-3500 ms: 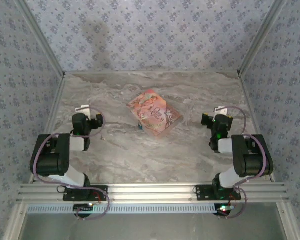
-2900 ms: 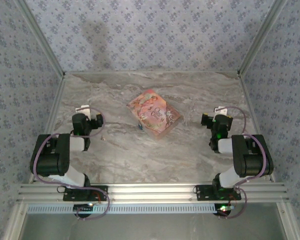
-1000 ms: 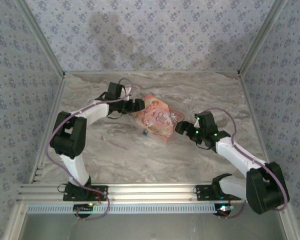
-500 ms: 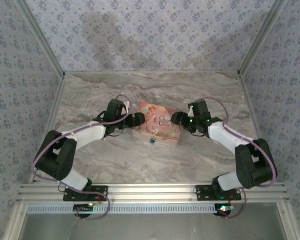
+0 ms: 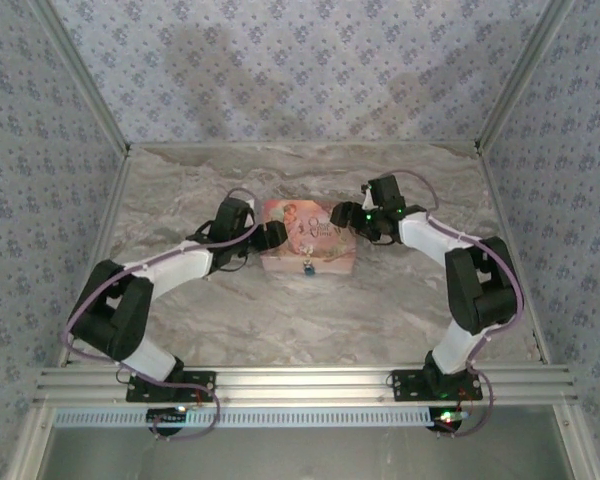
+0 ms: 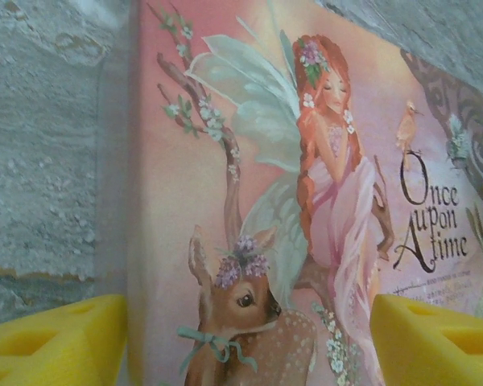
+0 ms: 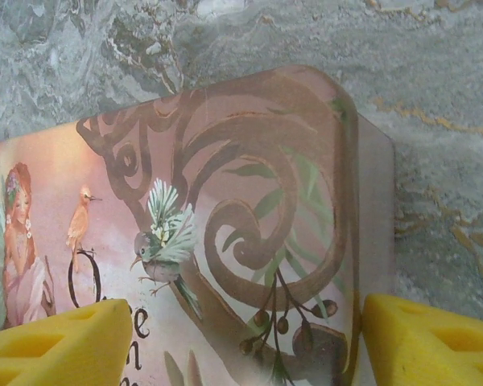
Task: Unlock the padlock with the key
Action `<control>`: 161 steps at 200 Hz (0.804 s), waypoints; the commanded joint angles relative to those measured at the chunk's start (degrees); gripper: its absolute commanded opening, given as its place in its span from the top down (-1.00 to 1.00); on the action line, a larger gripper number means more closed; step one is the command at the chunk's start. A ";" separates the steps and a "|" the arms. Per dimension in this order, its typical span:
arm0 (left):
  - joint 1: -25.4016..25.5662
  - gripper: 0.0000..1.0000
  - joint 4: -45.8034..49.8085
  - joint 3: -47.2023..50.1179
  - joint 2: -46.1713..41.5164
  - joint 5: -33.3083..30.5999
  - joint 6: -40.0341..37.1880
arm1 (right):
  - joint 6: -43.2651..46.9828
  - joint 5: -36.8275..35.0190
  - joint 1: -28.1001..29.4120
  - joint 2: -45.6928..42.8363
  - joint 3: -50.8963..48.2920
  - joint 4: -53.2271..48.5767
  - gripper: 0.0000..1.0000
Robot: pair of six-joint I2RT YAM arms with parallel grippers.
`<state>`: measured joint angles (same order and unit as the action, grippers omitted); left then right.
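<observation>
Soft, even light from above fills the top external view, leaving faint grey shadow smudges on the wallpapered back wall (image 5: 210, 60) and no hard glare on the marble table (image 5: 280, 310). Both wrist views are bright and crisp on the box lid (image 6: 306, 201), while the yellow fingertips (image 7: 435, 338) in their lower corners look soft and slightly out of focus.
</observation>
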<state>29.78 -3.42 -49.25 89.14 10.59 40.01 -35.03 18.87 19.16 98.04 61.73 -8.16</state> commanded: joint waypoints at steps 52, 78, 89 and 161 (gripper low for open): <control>0.37 -0.69 0.36 -0.14 -2.85 -4.38 1.20 | 2.68 1.13 -1.41 0.66 2.95 -5.49 -0.70; -0.36 -0.72 3.49 2.12 -8.55 -6.98 0.87 | 4.50 -1.18 -2.41 -2.04 2.98 -8.70 -0.72; -0.71 -0.72 6.32 2.73 -11.35 -8.48 0.27 | 5.07 -1.92 -2.88 -3.27 2.84 -10.15 -0.72; -1.40 -0.63 31.65 4.42 -27.56 -19.32 4.70 | 9.17 -2.29 0.23 -17.30 -2.66 -17.00 -0.70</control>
<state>28.82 15.99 -45.76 64.97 -3.79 41.65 -28.99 16.03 17.19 85.89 61.41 -20.03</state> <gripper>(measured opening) 0.817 0.853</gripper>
